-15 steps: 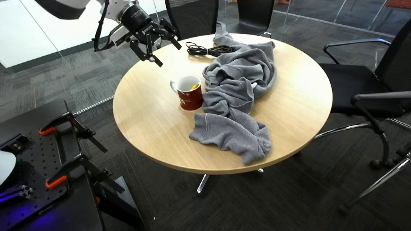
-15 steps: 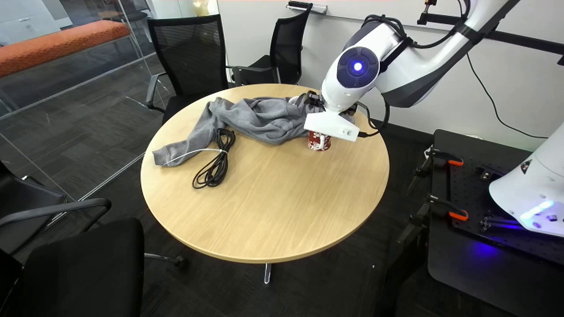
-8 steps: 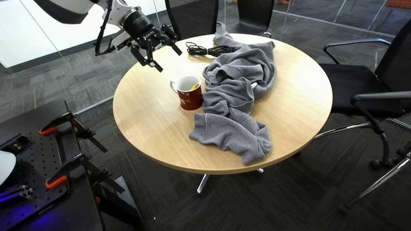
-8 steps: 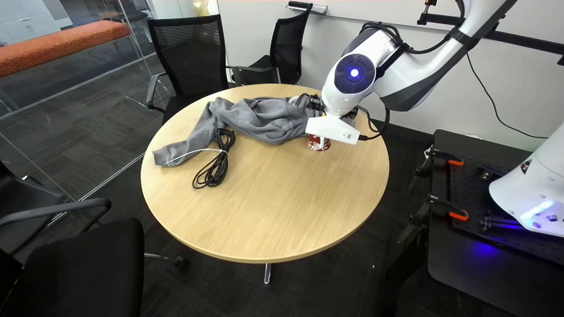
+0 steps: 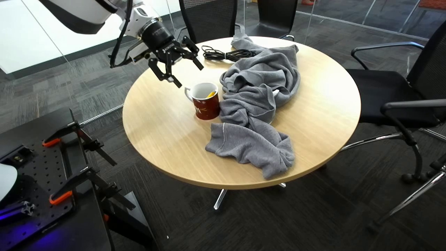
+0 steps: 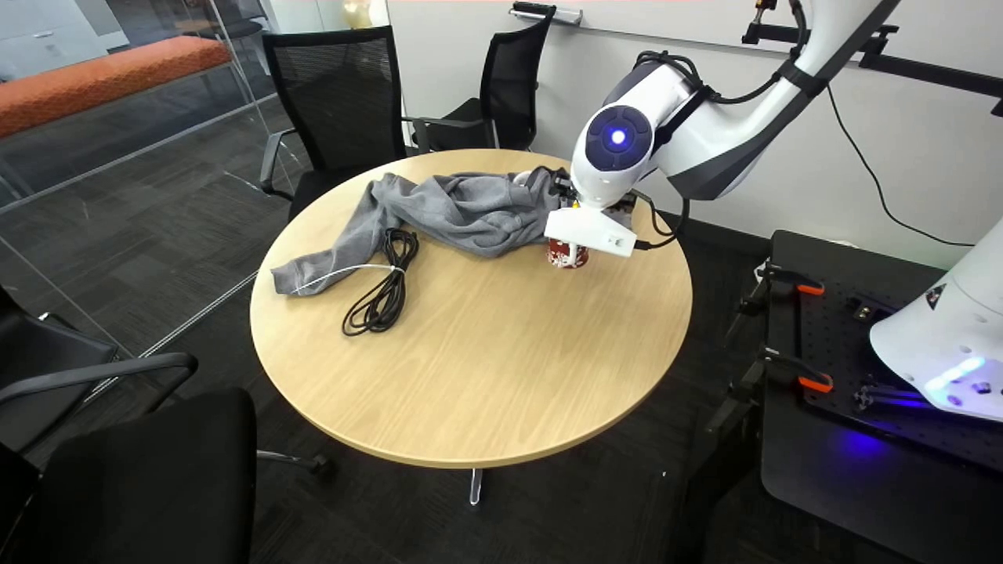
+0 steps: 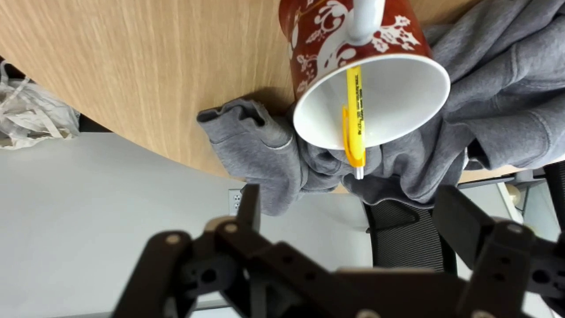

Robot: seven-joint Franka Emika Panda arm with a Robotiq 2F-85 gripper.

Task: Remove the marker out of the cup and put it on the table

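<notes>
The red cup (image 5: 207,108) props up the yellow pen (image 7: 355,115), so its end sticks out. My empty hand (image 5: 190,75) is wide, I guess to fit around that end.

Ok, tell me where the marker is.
In the wrist view, right of centre: the marker leans inside the cup, which stands on the table beside the gray cloth.
</notes>
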